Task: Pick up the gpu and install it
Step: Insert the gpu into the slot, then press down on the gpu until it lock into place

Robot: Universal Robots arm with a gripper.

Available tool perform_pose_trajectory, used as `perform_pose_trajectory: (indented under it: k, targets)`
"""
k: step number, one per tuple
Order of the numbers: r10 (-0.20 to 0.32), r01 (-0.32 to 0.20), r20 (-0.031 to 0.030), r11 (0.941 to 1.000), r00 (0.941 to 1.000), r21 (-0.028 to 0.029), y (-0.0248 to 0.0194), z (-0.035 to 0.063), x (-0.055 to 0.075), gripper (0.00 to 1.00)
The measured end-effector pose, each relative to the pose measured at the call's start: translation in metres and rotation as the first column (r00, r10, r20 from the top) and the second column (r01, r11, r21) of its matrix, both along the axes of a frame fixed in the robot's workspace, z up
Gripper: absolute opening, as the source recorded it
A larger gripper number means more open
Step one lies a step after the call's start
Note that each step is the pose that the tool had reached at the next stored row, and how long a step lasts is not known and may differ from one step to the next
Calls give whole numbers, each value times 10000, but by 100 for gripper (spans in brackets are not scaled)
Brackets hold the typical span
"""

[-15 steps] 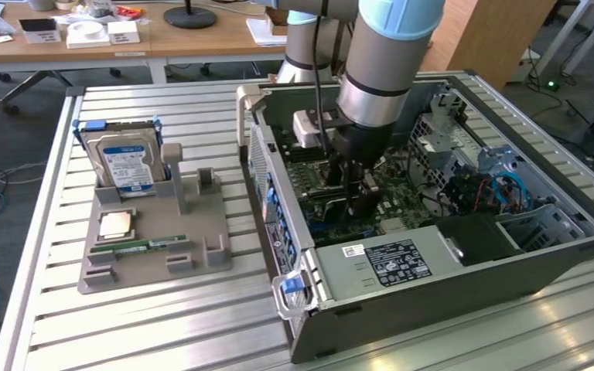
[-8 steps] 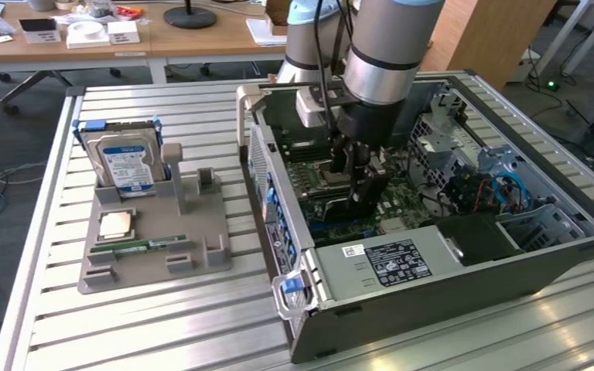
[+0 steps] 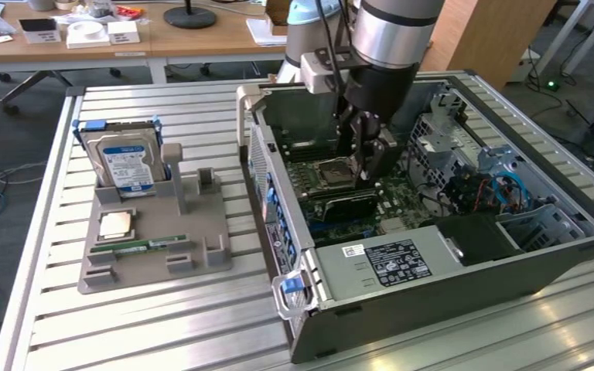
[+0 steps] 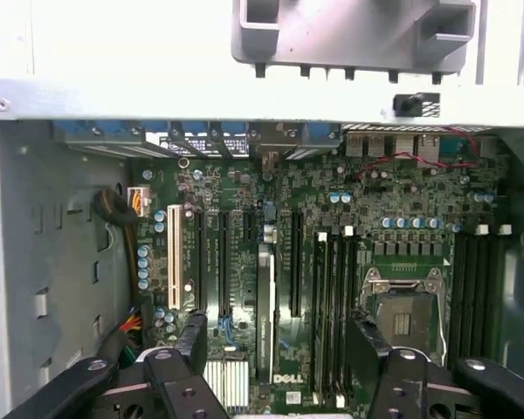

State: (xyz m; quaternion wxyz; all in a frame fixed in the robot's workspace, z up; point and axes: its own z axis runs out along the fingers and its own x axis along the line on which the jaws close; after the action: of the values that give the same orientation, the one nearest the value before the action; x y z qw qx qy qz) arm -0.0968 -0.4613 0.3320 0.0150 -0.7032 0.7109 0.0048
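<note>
The claw [image 3: 364, 166] is wide open and holds nothing. The gpu [image 4: 264, 305] stands on edge in a motherboard [image 4: 402, 209] slot, between the fingers [image 4: 192, 336]. I think the putting-in step is nearly done. Any move now must not bump the card. The exterior view shows the hard drive [image 3: 121, 158] on its tray [image 3: 152, 267] outside the case. The wrist view shows the slot up close.

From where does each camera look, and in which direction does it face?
Exterior view: sits high beside the table, looks down at an angle into the open computer case; shows the arm and gripper.
Wrist view: sits on the wrist above the motherboard, faces straight down on it; shows the open fingers.
Shared: the CPU socket and the motherboard.
</note>
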Motion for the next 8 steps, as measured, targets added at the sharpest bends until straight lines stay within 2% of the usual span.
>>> perform_pose_trajectory:
  k: [3,8]
  targets:
    - [1,-1,-1,10000,10000,-1,0,69,0,75]
    - [0,0,0,10000,10000,0,0,69,0,75]
